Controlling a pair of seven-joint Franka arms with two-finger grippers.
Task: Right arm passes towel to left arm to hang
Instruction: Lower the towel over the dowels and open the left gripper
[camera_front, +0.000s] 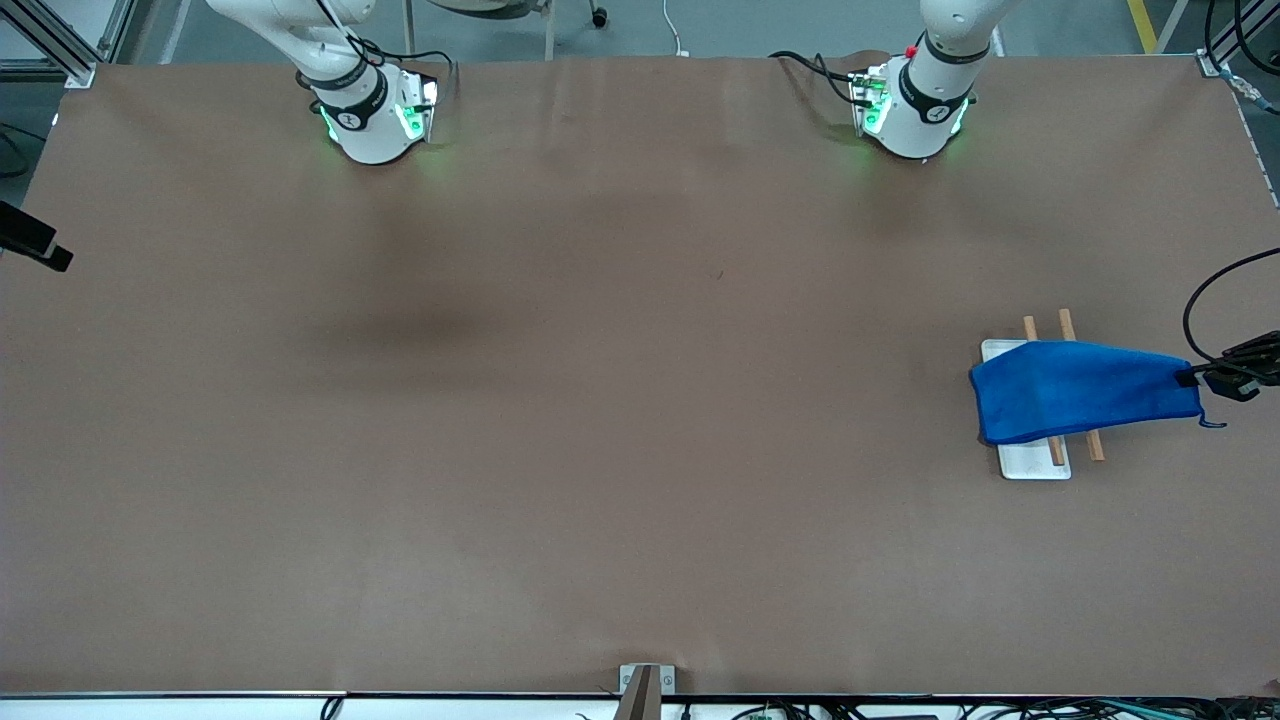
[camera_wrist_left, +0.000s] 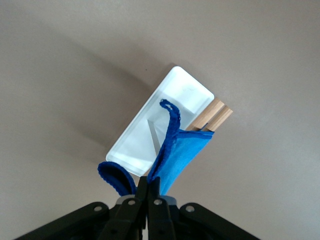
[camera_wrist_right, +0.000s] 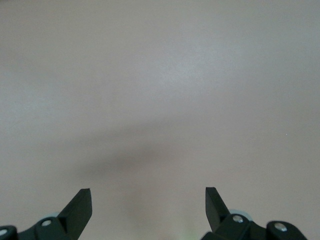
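The blue towel (camera_front: 1085, 390) lies draped over two wooden rods (camera_front: 1067, 325) of a small rack with a white base (camera_front: 1035, 465), at the left arm's end of the table. My left gripper (camera_front: 1190, 378) is shut on one end of the towel, pulling it taut over the rods; a small loop (camera_front: 1213, 422) dangles by the fingers. The left wrist view shows the towel (camera_wrist_left: 185, 155) pinched in the left gripper (camera_wrist_left: 149, 187), above the white base (camera_wrist_left: 150, 135) and rods (camera_wrist_left: 212, 115). My right gripper (camera_wrist_right: 148, 192) is open over bare table, holding nothing; the front view shows only its fingertips and the right arm's base (camera_front: 370, 120).
The brown table (camera_front: 600, 400) spreads wide between the two bases. The black right gripper juts in at the right arm's end. A metal bracket (camera_front: 645, 680) sits at the table edge nearest the front camera. A black cable (camera_front: 1200, 300) loops above the left gripper.
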